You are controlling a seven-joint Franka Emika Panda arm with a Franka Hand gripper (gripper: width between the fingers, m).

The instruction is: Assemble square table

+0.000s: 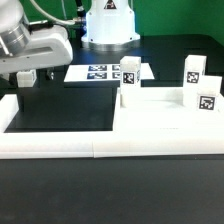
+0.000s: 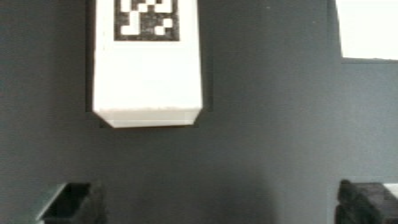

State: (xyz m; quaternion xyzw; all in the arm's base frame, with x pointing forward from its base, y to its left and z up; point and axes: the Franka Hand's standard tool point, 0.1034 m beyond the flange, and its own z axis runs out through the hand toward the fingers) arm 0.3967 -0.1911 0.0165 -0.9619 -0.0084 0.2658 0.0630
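The gripper [image 1: 24,78] hangs over the desk [image 1: 60,115] near its far corner on the exterior view's left. Its jaws are spread wide: in the wrist view the two fingertips [image 2: 71,203] stand well apart with nothing between them. Just beyond them a leg block [image 2: 146,75] lies flat on the dark top, tag upward, with bare desk along both long sides. From outside that block can be seen just below the gripper.

The square slab [image 1: 165,120] lies toward the exterior view's right, its near edge against the border rail [image 1: 60,148] that runs across the middle of the desk. A second leg block [image 1: 130,74] stands upright at the slab's far-left corner, a third leg block [image 1: 193,68] by its far edge, and a fourth leg block [image 1: 207,100] near its right edge. The marker board [image 1: 100,72] lies in front of the robot's base. Between rail, slab and gripper the desk lies open — a broad dark stretch.
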